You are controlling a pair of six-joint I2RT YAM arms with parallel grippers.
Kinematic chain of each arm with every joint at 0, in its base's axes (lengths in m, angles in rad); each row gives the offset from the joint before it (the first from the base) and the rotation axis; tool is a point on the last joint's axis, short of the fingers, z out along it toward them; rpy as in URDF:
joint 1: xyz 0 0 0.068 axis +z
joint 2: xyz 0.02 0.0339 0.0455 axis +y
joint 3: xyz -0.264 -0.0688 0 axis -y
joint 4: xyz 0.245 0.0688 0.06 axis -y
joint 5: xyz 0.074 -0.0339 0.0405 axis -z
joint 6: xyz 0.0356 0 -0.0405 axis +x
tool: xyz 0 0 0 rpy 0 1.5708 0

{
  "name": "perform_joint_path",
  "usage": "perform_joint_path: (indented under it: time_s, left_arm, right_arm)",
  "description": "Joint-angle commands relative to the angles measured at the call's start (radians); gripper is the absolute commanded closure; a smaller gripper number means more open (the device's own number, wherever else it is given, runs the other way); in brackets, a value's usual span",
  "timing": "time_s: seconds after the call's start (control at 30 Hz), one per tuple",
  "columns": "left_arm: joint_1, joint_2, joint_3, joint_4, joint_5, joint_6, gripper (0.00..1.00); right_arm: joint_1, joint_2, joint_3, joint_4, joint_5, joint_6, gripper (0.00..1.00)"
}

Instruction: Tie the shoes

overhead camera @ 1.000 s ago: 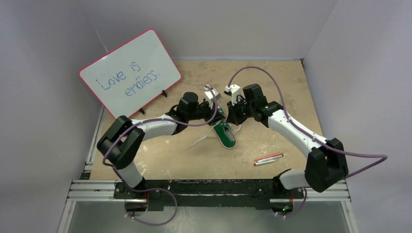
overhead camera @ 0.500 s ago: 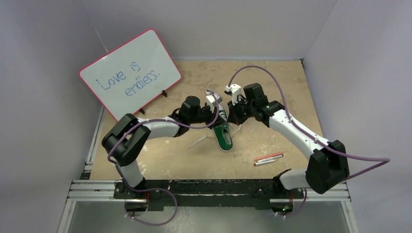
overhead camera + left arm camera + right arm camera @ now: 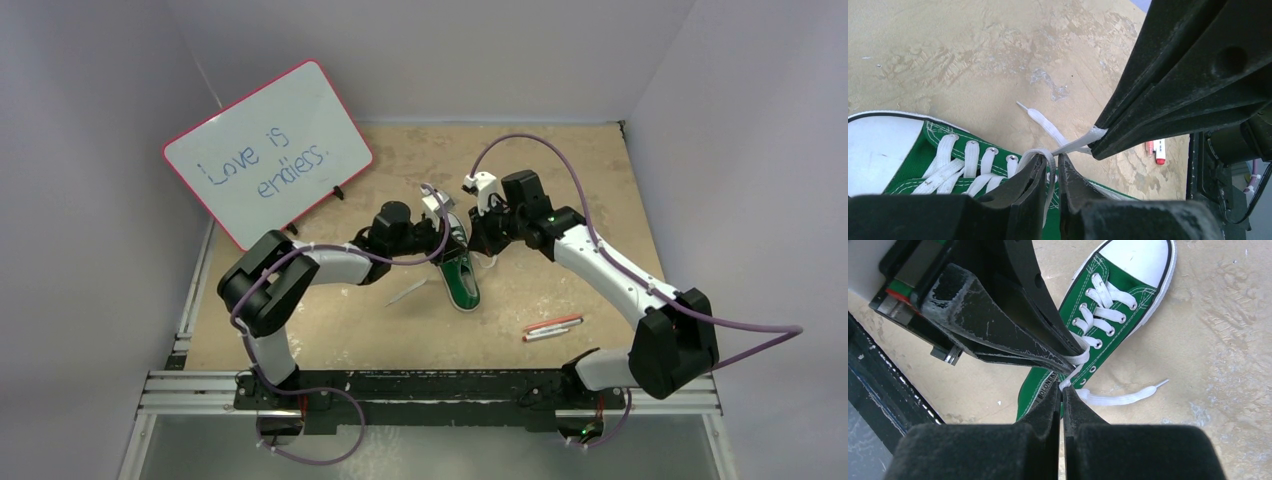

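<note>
- Worn tan wooden table (image 3: 560, 180) carries the small green canvas sneaker (image 3: 461, 282) at its centre, toe pointing away.
- Left claw (image 3: 1052, 161) is slightly open, with the white lace loose around its fingers above the eyelets.
- Right claw (image 3: 1062, 390), just beside it, clamps a strand, seemingly the other end.

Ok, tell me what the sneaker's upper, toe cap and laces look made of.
Upper: green canvas, matte, woven look with white stitching. Toe cap: likely rubber, smooth and white. Laces: flat woven fabric, probably cotton or polyester; limp, with a stiff tip.
</note>
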Motion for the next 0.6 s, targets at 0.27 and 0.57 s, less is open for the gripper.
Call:
perform_joint_path:
  time_s: [0.27, 0.57]
  left_arm:
    - [-0.014, 0.006, 0.100, 0.039, -0.003, -0.023, 0.79]
    - [-0.018, 0.036, 0.109, 0.073, -0.009, -0.032, 0.71]
  right_arm:
    - [-0.001, -0.021, 0.056, 0.014, -0.045, 0.014, 1.00]
    - [0.000, -0.014, 0.058, 0.013, -0.056, 0.020, 1.00]
